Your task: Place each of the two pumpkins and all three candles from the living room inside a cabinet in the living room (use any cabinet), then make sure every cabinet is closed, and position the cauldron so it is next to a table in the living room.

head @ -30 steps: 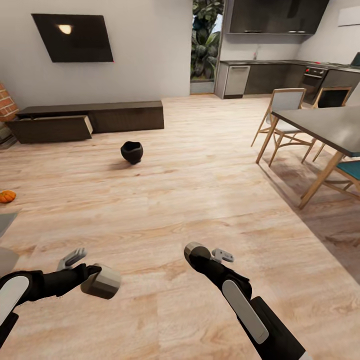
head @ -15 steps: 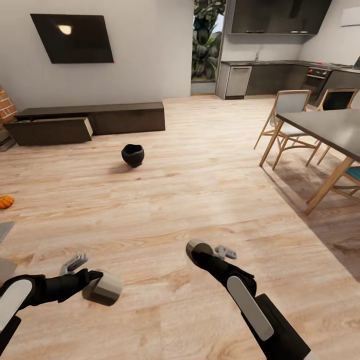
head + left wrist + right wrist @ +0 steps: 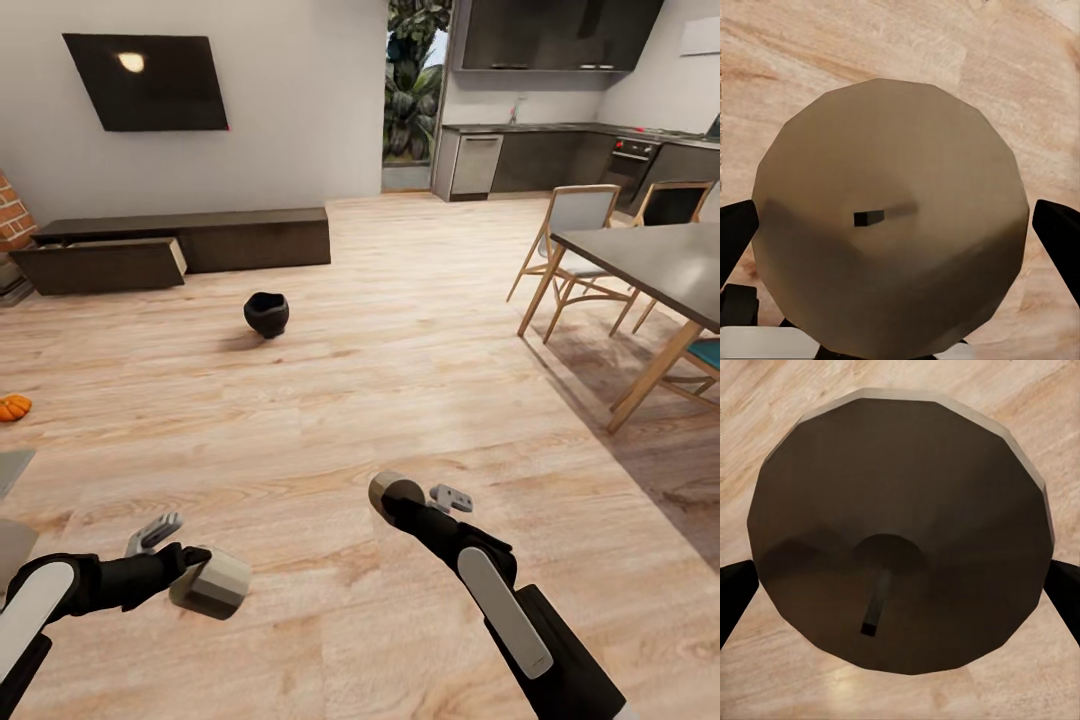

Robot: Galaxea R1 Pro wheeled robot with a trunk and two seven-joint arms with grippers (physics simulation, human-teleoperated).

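Observation:
My left gripper (image 3: 192, 574) is shut on a candle (image 3: 214, 585), low over the floor at the near left. Its pale top and short wick (image 3: 868, 218) face the left wrist view, with dark fingers (image 3: 736, 234) at both sides. My right gripper (image 3: 402, 502) is shut on a second candle (image 3: 392, 490), whose shaded top (image 3: 900, 532) is in the right wrist view. The black cauldron (image 3: 266, 314) stands on the floor ahead. One orange pumpkin (image 3: 14, 407) lies at the far left. The long dark cabinet (image 3: 250, 237) runs along the back wall, its left drawer (image 3: 100, 264) pulled open.
A dark dining table (image 3: 650, 255) with wooden chairs (image 3: 570, 240) stands at the right. A grey furniture edge (image 3: 10, 465) pokes in at the near left. A TV (image 3: 150, 80) hangs above the cabinet. The kitchen units (image 3: 540, 160) are beyond. Wood floor stretches between me and the cabinet.
The whole picture has shifted slightly, so the camera moved. Both grippers keep their candles and sit about where they were in the view.

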